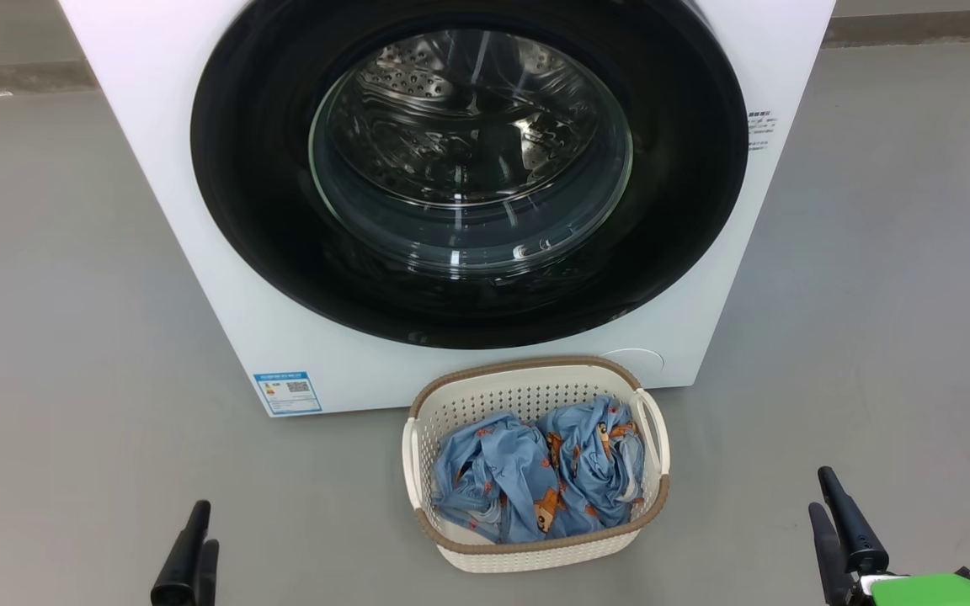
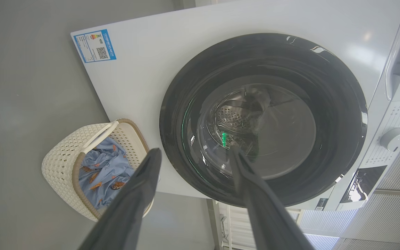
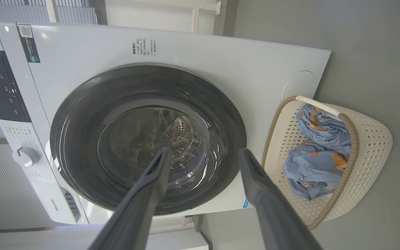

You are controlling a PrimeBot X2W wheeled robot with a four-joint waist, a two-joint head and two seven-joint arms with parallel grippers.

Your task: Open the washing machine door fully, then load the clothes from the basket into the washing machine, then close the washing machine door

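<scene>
Tools: left tool (image 1: 199,530) and right tool (image 1: 826,497) both stand open and empty, one to each side of the basket (image 1: 527,368), well apart from it.

Door (image 1: 258,168) sits shut on the washer (image 1: 140,126); the steel drum shows through the glass. Basket is on the floor (image 1: 55,337) just before the washer, below the door. Clothes (image 1: 527,480) lie crumpled inside it.

Handling, judged:
- Door: rigid, hinged. Glossy rim is probably slick. Avoid pressing the glass bowl. No handle made out; hinge side cannot tell. Hook the rim's outer edge and pull along its arc.
- Clothes: soft, light, limp; will drape and trail. Pinch a raised fold at the heap's top.
- Basket: light; may shift if fabric drags.
</scene>
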